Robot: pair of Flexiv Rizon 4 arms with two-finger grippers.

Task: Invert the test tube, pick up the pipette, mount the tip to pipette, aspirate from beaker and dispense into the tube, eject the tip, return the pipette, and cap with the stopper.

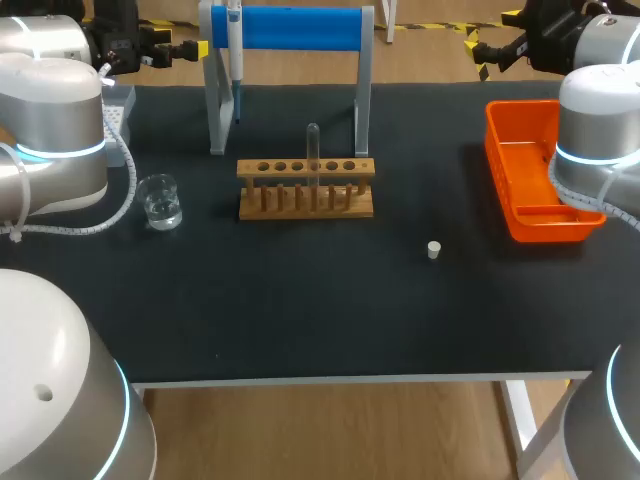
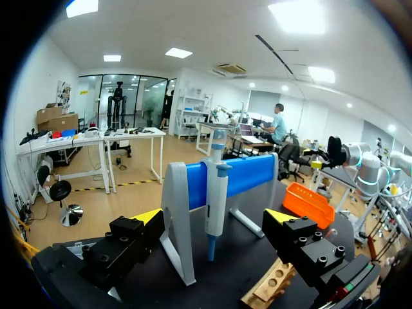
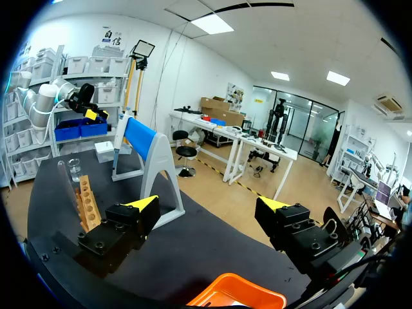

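Black worktop (image 1: 300,320) spreads under both arms. Nearest on it, the white stopper (image 1: 434,250) stands alone at about 4 o'clock from the wooden rack (image 1: 306,203). At the rack's 9 o'clock sits the glass beaker (image 1: 160,201) with clear liquid in it. The test tube (image 1: 313,150) stands upright in one of the rack's middle holes. Its rounded end seems to be up, though the glass is faint. At the rack's 3 o'clock, well apart, lies the orange tray (image 1: 525,165). At about 11 o'clock, behind the rack, the pipette (image 1: 234,45) hangs from the blue-barred stand (image 1: 290,28). Farthest off, the left pincer (image 2: 214,217) hangs released with the pipette ahead of it. The right pincer (image 3: 207,205) is likewise released, grasping nothing, at the tray's 12 o'clock.
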